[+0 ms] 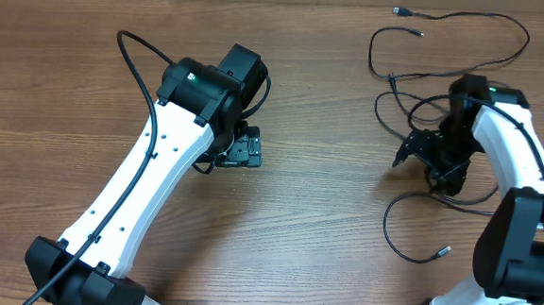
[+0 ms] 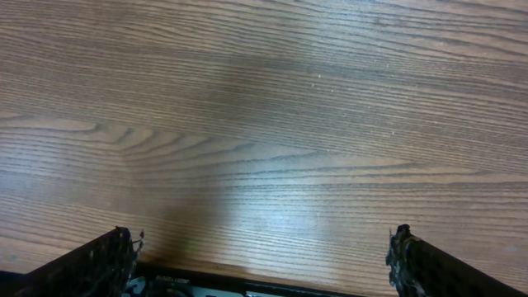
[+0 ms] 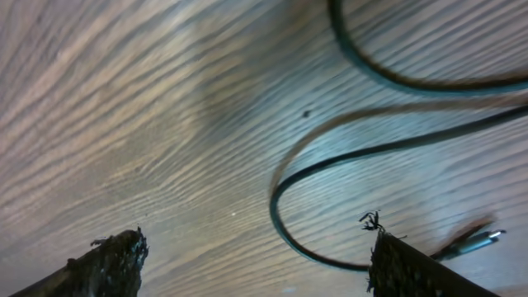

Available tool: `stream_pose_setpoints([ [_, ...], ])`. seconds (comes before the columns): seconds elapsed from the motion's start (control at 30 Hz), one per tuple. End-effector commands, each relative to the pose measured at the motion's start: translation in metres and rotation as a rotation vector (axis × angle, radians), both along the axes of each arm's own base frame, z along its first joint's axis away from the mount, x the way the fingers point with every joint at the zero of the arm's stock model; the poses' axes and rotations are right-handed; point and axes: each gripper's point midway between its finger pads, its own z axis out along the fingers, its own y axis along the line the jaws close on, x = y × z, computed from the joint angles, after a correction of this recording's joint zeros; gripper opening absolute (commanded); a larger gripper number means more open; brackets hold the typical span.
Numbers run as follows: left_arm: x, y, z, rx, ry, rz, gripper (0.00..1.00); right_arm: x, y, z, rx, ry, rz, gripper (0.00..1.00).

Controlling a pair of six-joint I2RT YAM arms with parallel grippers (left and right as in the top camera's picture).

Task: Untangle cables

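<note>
Bench: a brown wood-grain bench (image 1: 324, 231) carries both arms and the cords.
Left arm: the white left arm reaches from the near left corner diagonally toward the middle of the bench, with its black wrist bent downward.
Left gripper: the left gripper (image 1: 246, 151) points at bare wood. In the left wrist view its black fingers (image 2: 99, 264) stand wide apart at the two lower corners, with nothing between them and nothing held.
Right arm: the white right arm rises along the right edge, folds at the elbow and turns its wrist leftward and down over the cords.
Right gripper: the right gripper (image 3: 256, 264) hangs just above the bench with its fingers spread wide and grips nothing.
Cables: the thin black cables (image 1: 394, 84) lie as loose loops on the far right part of the bench, well apart from the left arm.
Strand under right gripper: one curved black strand (image 3: 371, 152) bends between the fingers, nearer one of them; whether it touches that finger I cannot tell.
Plug end: a small silver-tipped plug end (image 3: 474, 242) lies flat just beside that same finger.
</note>
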Motion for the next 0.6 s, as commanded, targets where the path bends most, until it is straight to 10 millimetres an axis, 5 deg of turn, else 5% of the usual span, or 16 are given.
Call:
stream_pose_setpoints([
  [0.0, 0.006, 0.002, 0.005, 0.004, -0.027, 0.014, 0.99, -0.003, 0.001, 0.004, -0.043, -0.006, 0.022, 0.87],
  [0.3, 0.006, 0.002, 0.005, 0.004, -0.027, 0.014, 1.00, -0.014, 0.007, -0.003, -0.107, 0.040, 0.001, 0.84],
  [0.57, 0.006, 0.001, 0.005, 0.003, -0.030, 0.014, 1.00, -0.027, 0.018, -0.039, -0.118, 0.052, -0.032, 0.73],
])
